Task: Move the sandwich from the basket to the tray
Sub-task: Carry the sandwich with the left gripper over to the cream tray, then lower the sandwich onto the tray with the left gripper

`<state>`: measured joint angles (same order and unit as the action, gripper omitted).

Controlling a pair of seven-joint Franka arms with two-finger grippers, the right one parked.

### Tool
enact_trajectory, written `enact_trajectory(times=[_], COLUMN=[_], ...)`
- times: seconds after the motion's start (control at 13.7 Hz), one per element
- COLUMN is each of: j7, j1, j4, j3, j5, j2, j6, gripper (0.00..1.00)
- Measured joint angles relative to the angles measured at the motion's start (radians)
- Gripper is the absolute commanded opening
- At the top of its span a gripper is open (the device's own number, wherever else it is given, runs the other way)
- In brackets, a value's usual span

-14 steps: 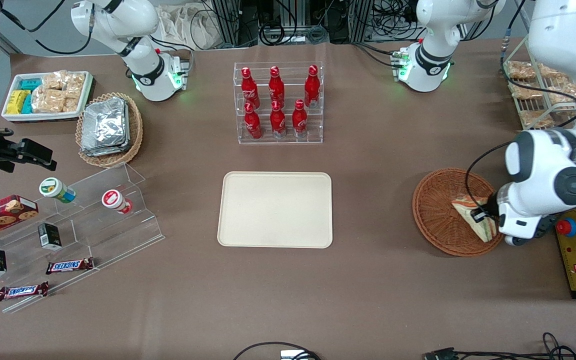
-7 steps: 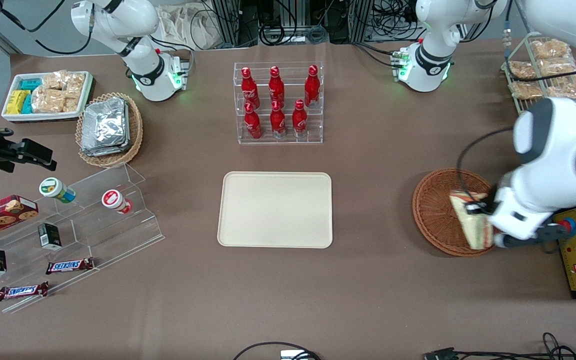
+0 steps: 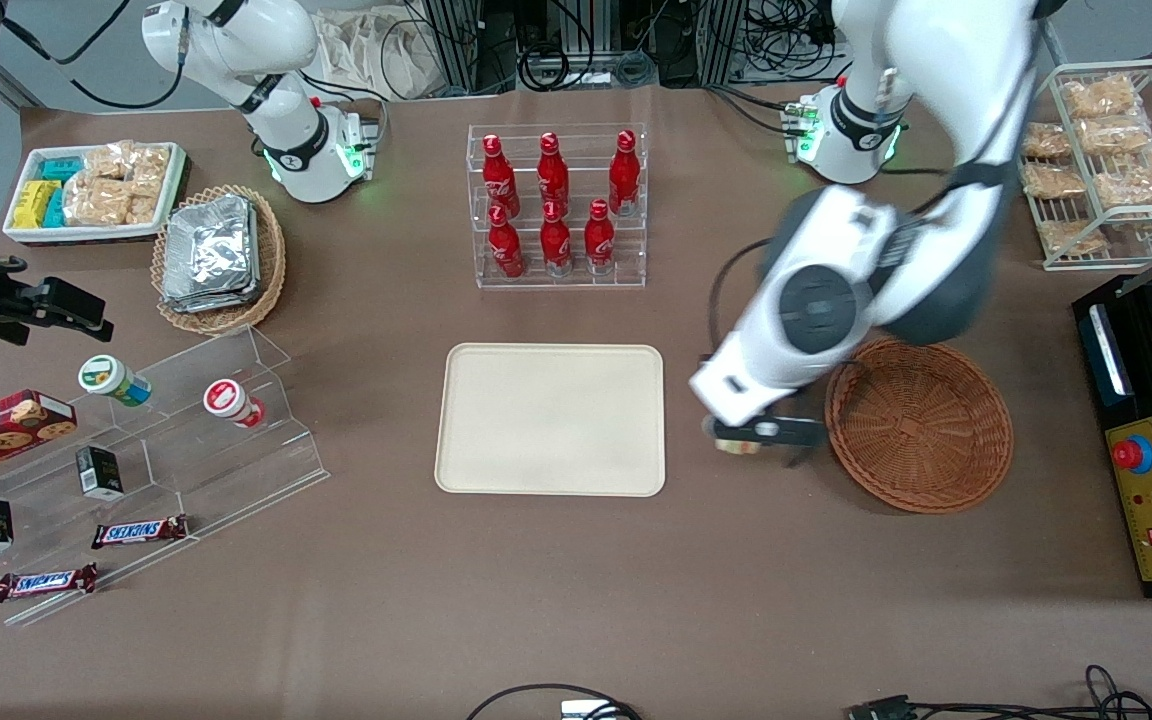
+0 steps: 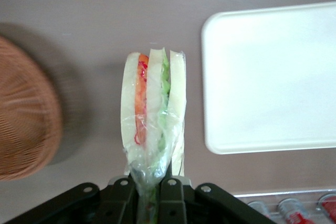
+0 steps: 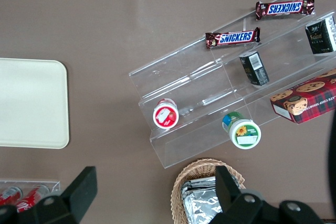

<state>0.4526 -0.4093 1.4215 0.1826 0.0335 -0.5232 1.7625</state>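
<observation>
Your gripper (image 4: pixel 148 184) is clamping the sandwich (image 4: pixel 153 109) by its wrapped tip, so the wedge is hanging edge-on above bare table, between the basket (image 3: pixel 919 424) and the tray (image 3: pixel 551 419). Basket is sitting empty; you're carrying over the gap, tray waiting bare for the drop.

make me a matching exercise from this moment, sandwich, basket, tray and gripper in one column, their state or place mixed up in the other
Things:
1. sandwich
2. basket
3. tray
4. gripper

States or places:
A. brown wicker, nothing in it
B. cream, flat on the table, nothing on it
C. shut, above the bare table between basket and tray
D. clear-wrapped, held off the table by one end

Pairs: 1-D, 2-A, 3-B, 4-C
</observation>
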Motion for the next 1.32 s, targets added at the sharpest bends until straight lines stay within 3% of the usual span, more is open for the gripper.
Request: enact_trajectory(times=[0.44, 0.59, 1.1, 1.17, 1.24, 1.32], j7=[0.148, 0.155, 0.154, 0.154, 0.153, 0.153], j1=[-0.133, -0.145, -0.142, -0.142, -0.142, -0.142], j4=[-0.046, -0.05, -0.032, -0.024, -0.016, -0.013], j3=[0.0, -0.001, -0.011, -0.011, -0.011, -0.012], j5=[-0.03, -0.03, -0.03, -0.03, -0.03, -0.03], j2=[-0.216, -0.242, -0.246, -0.247, -0.247, -0.247], j6=[0.325, 0.338, 0.313, 0.312, 0.311, 0.306], gripper=[0.0, 0.1, 0.15, 0.24, 0.59, 1.0])
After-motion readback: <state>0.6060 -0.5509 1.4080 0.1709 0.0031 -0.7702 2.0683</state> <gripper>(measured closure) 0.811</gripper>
